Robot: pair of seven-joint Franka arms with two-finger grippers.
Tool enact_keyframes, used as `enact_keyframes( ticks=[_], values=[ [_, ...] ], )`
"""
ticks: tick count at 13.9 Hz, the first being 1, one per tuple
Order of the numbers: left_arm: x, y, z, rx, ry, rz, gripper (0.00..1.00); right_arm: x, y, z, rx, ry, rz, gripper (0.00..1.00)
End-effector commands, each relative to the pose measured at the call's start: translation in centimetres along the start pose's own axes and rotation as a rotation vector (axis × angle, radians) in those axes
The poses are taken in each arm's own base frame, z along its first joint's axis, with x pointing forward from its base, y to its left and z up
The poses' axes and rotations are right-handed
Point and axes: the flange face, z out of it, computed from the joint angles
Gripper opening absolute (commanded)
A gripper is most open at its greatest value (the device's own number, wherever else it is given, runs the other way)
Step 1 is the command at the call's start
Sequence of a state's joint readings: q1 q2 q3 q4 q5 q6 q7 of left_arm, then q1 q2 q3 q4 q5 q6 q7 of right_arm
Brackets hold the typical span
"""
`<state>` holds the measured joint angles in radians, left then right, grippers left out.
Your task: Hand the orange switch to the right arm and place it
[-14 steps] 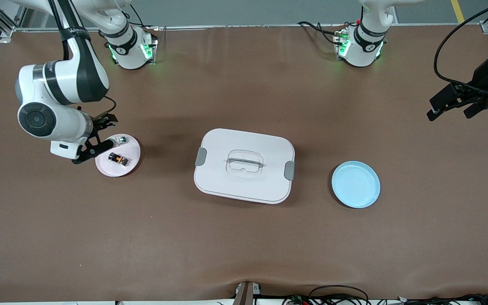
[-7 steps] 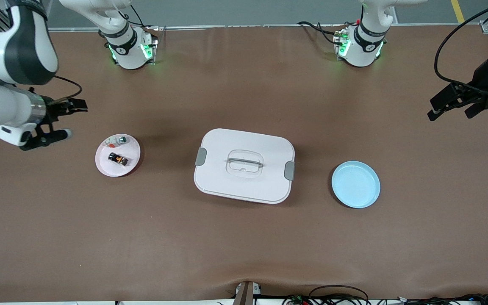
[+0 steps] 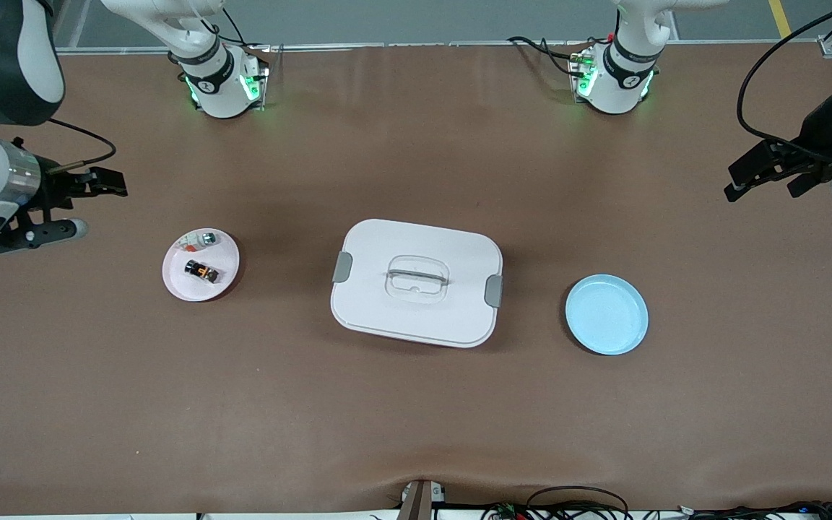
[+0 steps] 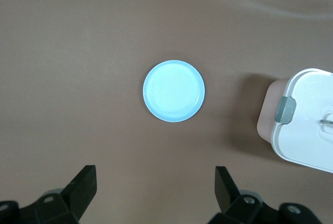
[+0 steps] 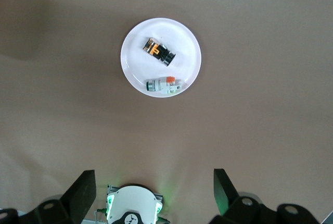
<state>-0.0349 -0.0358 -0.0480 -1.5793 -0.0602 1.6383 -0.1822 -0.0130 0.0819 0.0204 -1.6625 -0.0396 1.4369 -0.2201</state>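
The orange switch (image 3: 201, 271), a tiny black block with an orange band, lies on the pink plate (image 3: 181, 285) at the right arm's end of the table. It also shows in the right wrist view (image 5: 159, 50) on the same plate (image 5: 136, 67). My right gripper (image 3: 100, 208) is open and empty, up over bare table beside the plate; its fingers spread wide in its wrist view (image 5: 153, 176). My left gripper (image 3: 759, 192) is open and empty, waiting over the table's left-arm end, and shows open in its wrist view (image 4: 154, 171).
A small white-and-silver piece (image 3: 197, 240) with a red-orange bit shares the pink plate. A white lidded box (image 3: 416, 283) with grey clips sits mid-table. A light blue plate (image 3: 607, 314) lies toward the left arm's end of the table, empty.
My right gripper has pulled away from the pink plate, rising and moving toward its end of the table. The switch stays on the plate. The left arm has barely moved.
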Motion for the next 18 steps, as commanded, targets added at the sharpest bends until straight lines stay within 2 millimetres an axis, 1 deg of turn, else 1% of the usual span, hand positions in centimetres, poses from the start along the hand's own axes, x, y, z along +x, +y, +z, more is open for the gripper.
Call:
enact_keyframes(
  ticks=[1, 2, 3, 4, 5, 6, 7, 9, 10, 11, 14, 15, 16, 18],
  values=[
    [-0.4, -0.3, -0.6, 0.029, -0.004, 0.054, 1.00, 0.0, 0.3, -2.2, 0.010, 0.035, 0.024, 1.00],
    [-0.6, -0.5, -0.5, 0.053, -0.020, 0.082, 1.00, 0.0, 0.3, -2.5, 0.005, 0.042, 0.025, 1.00],
    [-0.7, -0.6, -0.5, 0.066, -0.028, 0.096, 1.00, -0.2, 0.5, -3.1, 0.003, 0.054, 0.030, 1.00],
    [-0.8, -0.6, -0.6, 0.066, -0.028, 0.101, 1.00, -0.3, 1.0, -3.3, 0.008, 0.060, 0.038, 1.00],
    [-0.8, -0.6, -0.6, 0.065, -0.029, 0.096, 1.00, -0.6, 2.2, -3.2, 0.021, 0.059, 0.062, 1.00],
    [-0.9, -0.7, -0.6, 0.066, -0.034, 0.090, 1.00, -0.8, 2.7, -3.2, 0.033, 0.063, 0.071, 1.00],
    [-0.9, -0.7, -0.4, 0.065, -0.039, 0.091, 1.00, -0.7, 2.6, -3.2, 0.057, 0.068, 0.089, 1.00],
    [-1.3, -0.7, -0.6, 0.064, -0.039, 0.096, 1.00, -0.8, 2.3, -3.2, 0.084, 0.062, 0.218, 1.00],
    [-1.8, -0.8, -0.3, 0.061, -0.044, 0.098, 1.00, -0.8, 2.0, -4.0, 0.083, 0.075, 0.290, 1.00],
    [-2.5, -0.9, -0.5, 0.061, -0.036, 0.099, 1.00, -0.9, 1.7, -4.8, 0.079, 0.082, 0.332, 1.00],
    [-4.4, -1.2, -0.9, 0.058, 0.014, 0.100, 1.00, -1.3, 2.1, -5.9, 0.101, 0.099, 0.347, 1.00],
    [-4.9, -1.3, -0.8, 0.058, 0.026, 0.100, 1.00, -1.6, 2.3, -6.6, 0.107, 0.118, 0.350, 1.00],
    [-5.2, -1.3, -1.1, 0.055, 0.040, 0.102, 1.00, -1.7, 2.4, -7.4, 0.107, 0.136, 0.358, 1.00],
    [-5.0, -1.3, -1.3, 0.054, 0.045, 0.100, 1.00, -2.2, 3.1, -8.4, 0.107, 0.161, 0.372, 1.00]
  ],
)
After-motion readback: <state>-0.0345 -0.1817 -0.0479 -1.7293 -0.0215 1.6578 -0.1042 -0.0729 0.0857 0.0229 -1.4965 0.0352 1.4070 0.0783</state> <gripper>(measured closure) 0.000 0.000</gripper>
